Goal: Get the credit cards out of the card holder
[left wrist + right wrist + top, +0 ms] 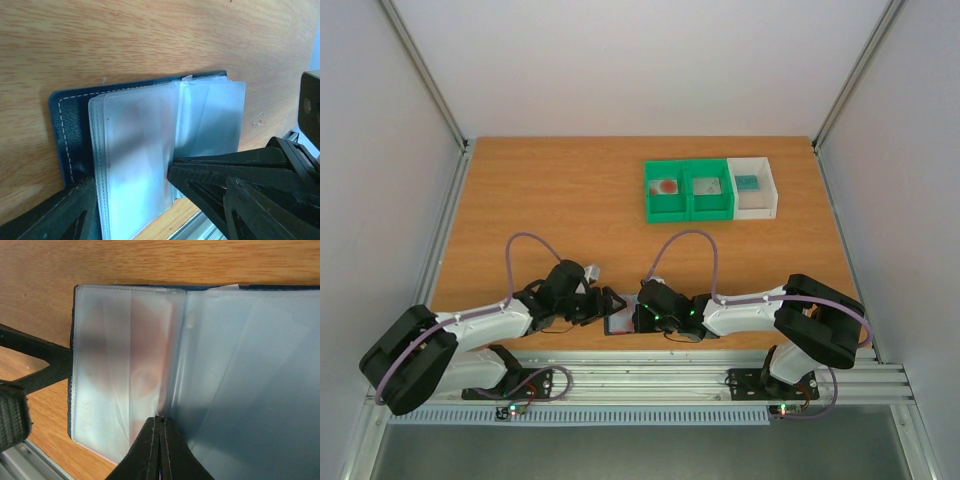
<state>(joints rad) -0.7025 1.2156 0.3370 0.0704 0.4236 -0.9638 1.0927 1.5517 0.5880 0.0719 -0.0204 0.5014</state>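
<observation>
Card holder (620, 322) lies opened flat on the desk (550, 200), close to the near edge and between the two arms. In the overhead view the left tool (608, 305) meets it from the left and the right tool (636, 318) from the right, both low at the wallet. Well apart, toward the far right of the desk, stands a green bin (688, 211) with two compartments. A white bin (757, 210) touches it on the right. A reddish card (666, 186) lies in the green bin's left compartment, a pale flat piece (706, 185) in its right one, and a teal flat piece (748, 183) in the white bin.

The left wrist view shows the navy cover (65, 125), edged with pale stitching, flat on the wood with frosted clear sleeves (135, 140) fanned over it. The left tool's jaws stand wide. One finger lies over the cover's lower left corner, and the other is at the lower right of the view. They span the left leaf without closing on it.

In the right wrist view the right tool's fingers (150, 445) are pressed tight together, their tip at the sleeves' lower edge by the fold. I cannot tell whether a leaf is caught between them. A pink-red credit card (145, 360) shows faintly through the left sleeve. A dark finger of the left tool sits against the cover's left edge.
</observation>
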